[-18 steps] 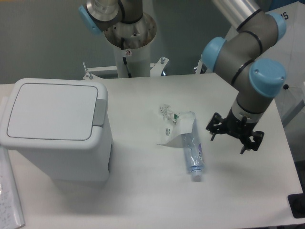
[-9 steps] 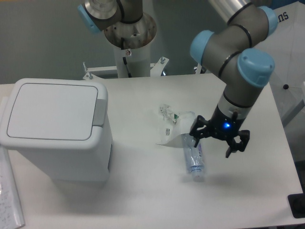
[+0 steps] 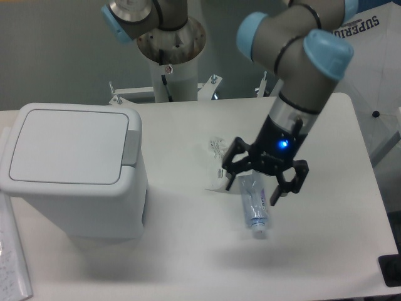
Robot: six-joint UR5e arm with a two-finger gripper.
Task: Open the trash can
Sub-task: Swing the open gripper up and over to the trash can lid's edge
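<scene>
The trash can point(image 3: 72, 172) is a boxy white bin at the left of the table, its flat lid point(image 3: 66, 146) down and shut. A light grey push tab point(image 3: 132, 147) sits on the lid's right edge. My gripper point(image 3: 261, 186) hangs open above the table's middle, well right of the bin, with nothing between its fingers. It is over the top of a plastic bottle.
A clear plastic bottle point(image 3: 254, 205) lies on the table under the gripper, beside a crumpled white wrapper point(image 3: 227, 160). A paper sheet point(image 3: 11, 260) lies at the left front edge. The arm's base column point(image 3: 169, 56) stands behind the table.
The arm has swung left across the table, carrying the open gripper from the right side to above the bottle. The trash can's lid has stayed shut.
</scene>
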